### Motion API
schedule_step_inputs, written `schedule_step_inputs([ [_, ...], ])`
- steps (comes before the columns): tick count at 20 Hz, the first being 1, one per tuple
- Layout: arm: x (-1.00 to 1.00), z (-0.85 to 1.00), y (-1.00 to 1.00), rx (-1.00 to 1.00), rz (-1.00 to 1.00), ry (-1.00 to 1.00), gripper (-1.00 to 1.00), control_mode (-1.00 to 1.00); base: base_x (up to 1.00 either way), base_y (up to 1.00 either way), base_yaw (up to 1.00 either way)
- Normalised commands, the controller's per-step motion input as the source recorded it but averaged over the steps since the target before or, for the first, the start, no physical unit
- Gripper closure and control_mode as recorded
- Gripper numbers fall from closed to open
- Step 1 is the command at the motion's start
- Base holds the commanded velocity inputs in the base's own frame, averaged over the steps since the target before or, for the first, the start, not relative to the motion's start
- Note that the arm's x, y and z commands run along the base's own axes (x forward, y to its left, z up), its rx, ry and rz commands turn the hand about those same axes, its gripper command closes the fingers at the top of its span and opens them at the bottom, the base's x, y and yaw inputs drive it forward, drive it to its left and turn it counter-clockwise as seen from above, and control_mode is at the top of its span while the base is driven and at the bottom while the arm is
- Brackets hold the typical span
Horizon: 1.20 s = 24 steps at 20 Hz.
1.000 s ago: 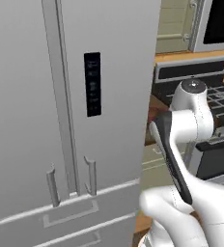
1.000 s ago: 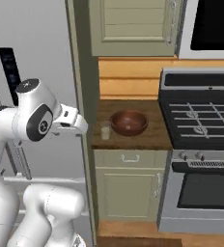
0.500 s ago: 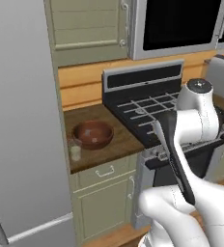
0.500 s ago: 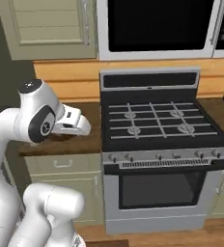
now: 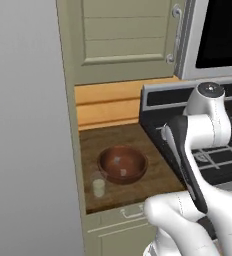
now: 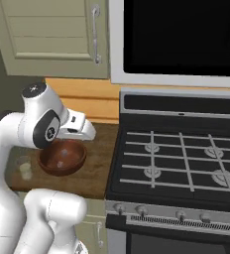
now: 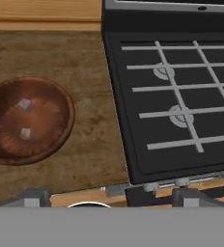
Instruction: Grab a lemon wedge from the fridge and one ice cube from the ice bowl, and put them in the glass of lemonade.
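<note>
We see the glossy reddish-brown ice bowl [image 5: 122,163] mid-surface on the wooden surface [image 5: 158,172], the small clear lemonade glass [image 5: 98,187] near its front-left corner; our jaws stand wide, empty.

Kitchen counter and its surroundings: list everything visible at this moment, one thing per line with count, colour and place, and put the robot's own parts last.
ice bowl: one, glossy reddish-brown, on the wooden counter between fridge and stove
ice cubes: two, pale, inside the ice bowl
glass of lemonade: one, clear with pale yellow liquid, at the counter's front edge, beside the bowl on the fridge side
fridge: one, grey, bordering the counter
counter: one, brown wood
stove: one, black with grey grates, on the counter's other side
upper cabinet: one, pale green, above the counter
lower cabinet drawer: one, pale green, under the counter
microwave: one, dark door, above the stove
arm: one, white with dark joints
gripper: one, dark tips, open, empty
</note>
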Motion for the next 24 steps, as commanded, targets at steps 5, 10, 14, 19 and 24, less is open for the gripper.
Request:
schedule_step_inputs([
  [5,0.0,0.0,0.0,0.0,0.0,0.0,-1.0,1.0,0.51,0.69,0.16],
  [10,0.0,0.0,0.0,0.0,0.0,0.0,-1.0,1.0,0.0,0.91,0.24],
  [14,0.2,-0.13,0.0,0.03,0.04,0.0,-1.0,-1.0,0.41,0.37,0.13],
  [19,0.99,-0.91,0.04,0.16,0.09,0.08,-1.0,-1.0,0.0,0.0,0.0],
  [24,1.0,-0.92,0.67,-0.02,-0.02,0.17,-1.0,-1.0,0.0,0.0,0.0],
])
